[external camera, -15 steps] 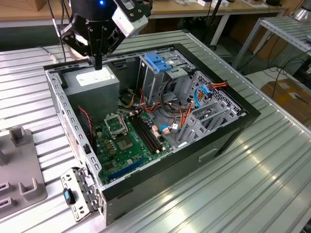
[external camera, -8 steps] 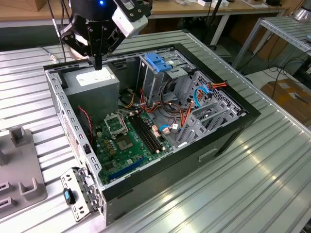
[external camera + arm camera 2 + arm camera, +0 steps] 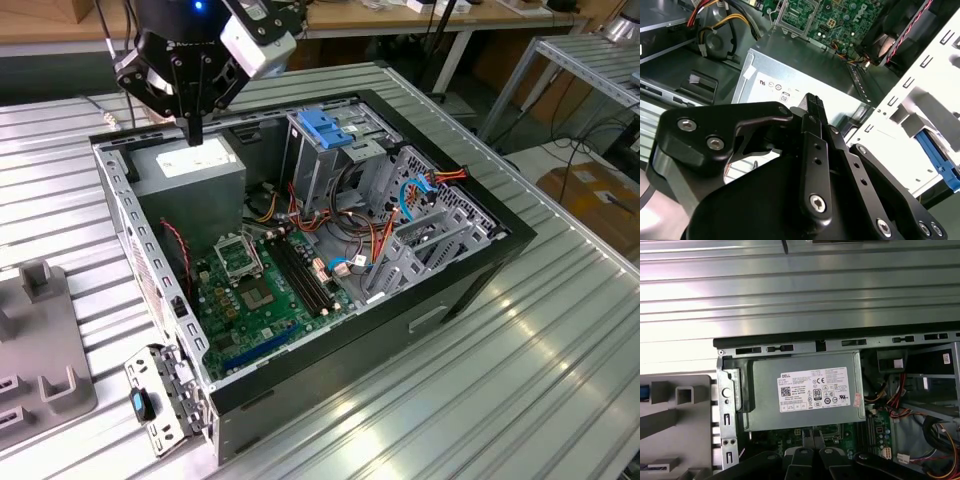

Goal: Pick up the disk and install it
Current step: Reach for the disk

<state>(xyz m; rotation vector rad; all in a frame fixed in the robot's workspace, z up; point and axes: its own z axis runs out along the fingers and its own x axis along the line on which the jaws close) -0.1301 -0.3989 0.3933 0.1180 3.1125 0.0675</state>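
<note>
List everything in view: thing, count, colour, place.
table: one, silver, ribbed, under everything
computer case: one, black, open, on the table
power supply: one, grey, white label, case corner
motherboard: one, green, case floor
drive cage: one, grey, inside case
blue plastic piece: one, atop drive cage
cables: several, red, orange, blue, inside case
fixture: one, grey, exterior view's left
gripper: one, black, shut, above power supply

green motherboard, grey power supply, white label
</note>
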